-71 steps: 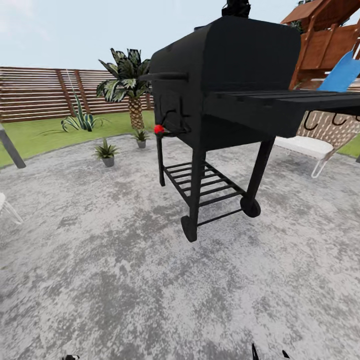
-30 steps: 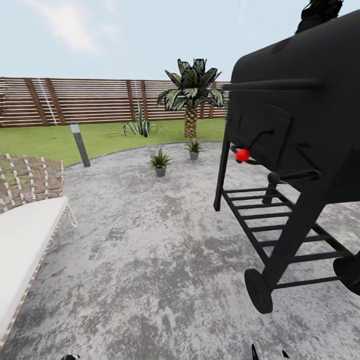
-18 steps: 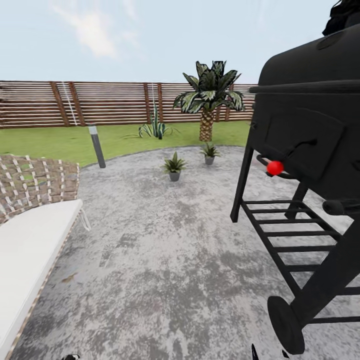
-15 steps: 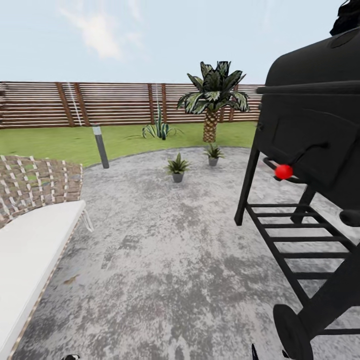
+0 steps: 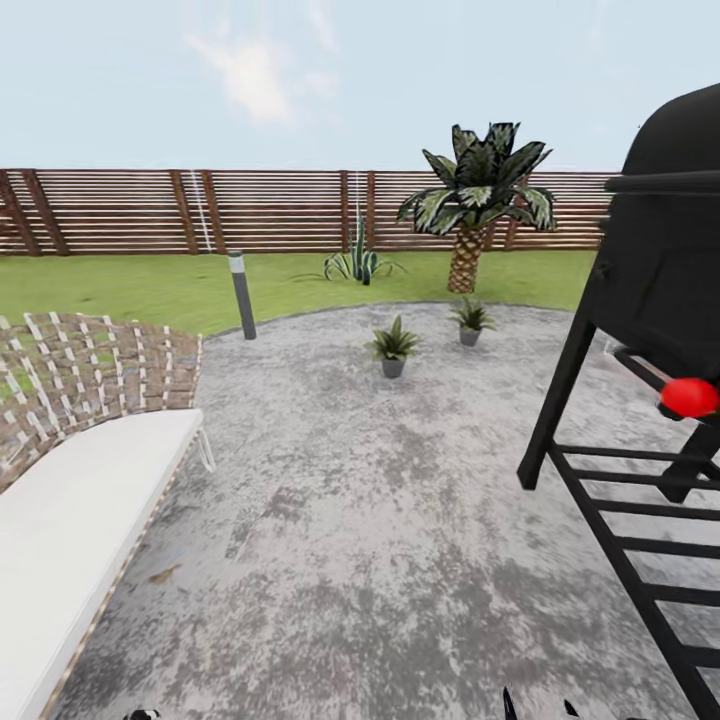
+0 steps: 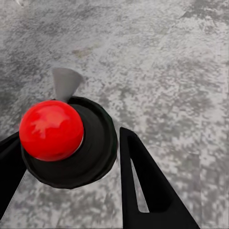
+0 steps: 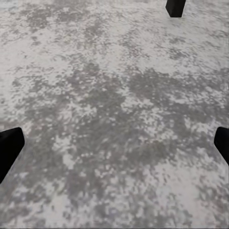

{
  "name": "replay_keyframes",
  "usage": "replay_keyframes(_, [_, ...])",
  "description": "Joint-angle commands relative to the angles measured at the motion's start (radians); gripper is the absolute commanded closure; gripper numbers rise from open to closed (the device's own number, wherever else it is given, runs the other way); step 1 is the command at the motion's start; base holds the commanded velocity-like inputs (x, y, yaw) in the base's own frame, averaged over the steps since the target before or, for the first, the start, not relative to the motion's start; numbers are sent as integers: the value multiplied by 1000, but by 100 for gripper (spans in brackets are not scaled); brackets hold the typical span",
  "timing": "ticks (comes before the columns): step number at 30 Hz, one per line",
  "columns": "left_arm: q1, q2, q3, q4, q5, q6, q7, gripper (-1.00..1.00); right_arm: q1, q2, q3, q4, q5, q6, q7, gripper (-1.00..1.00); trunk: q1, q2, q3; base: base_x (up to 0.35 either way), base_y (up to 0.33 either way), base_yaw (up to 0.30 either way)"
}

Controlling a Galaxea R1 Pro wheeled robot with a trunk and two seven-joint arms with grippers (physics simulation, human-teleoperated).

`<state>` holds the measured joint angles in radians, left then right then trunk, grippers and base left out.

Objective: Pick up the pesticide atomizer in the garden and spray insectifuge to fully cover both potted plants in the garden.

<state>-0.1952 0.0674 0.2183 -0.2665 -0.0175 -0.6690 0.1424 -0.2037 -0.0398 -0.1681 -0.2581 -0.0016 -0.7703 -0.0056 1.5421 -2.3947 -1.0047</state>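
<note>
The two potted plants, low green rosettes in small grey pots, stand near the far edge of the paved patio (image 5: pixel 350 520): one nearer (image 5: pixel 392 348), one further back to the right (image 5: pixel 470 323). The pesticide atomizer is in view. My left gripper (image 6: pixel 71 191) is closed on it, its dark fingers (image 6: pixel 140 183) on either side of its red ball and black disc (image 6: pixel 51 130). My right gripper (image 7: pixel 114 145) is open and empty above the mottled paving, with only its fingertips (image 7: pixel 9 147) showing.
A black grill on legs (image 5: pixel 650 300) with a red knob (image 5: pixel 690 397) stands close on the right. A woven chair with a white cushion (image 5: pixel 80 460) is close on the left. Behind are a grey bollard lamp (image 5: pixel 241 295), a palm (image 5: pixel 478 205), lawn (image 5: pixel 120 285) and a slatted fence (image 5: pixel 270 210).
The camera has swung left: the grill has slid toward the picture's right edge and the chair and bollard lamp have come into view. The plants themselves have not moved.
</note>
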Motion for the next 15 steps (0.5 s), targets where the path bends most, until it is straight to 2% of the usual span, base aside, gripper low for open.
replay_keyframes(1, [-1,0,-2,1,-2,-3,6,100,0,0,-1,0,0,-3,-1,-100,0,0,-1,337,0,278])
replay_keyframes(7, [-1,0,-2,1,-2,-3,6,100,0,0,-1,0,0,-3,-1,-100,0,0,-1,337,0,251])
replay_keyframes(15, [-1,0,-2,1,-2,-3,6,100,0,-1,-2,0,0,-2,-1,-100,0,0,-1,337,0,18])
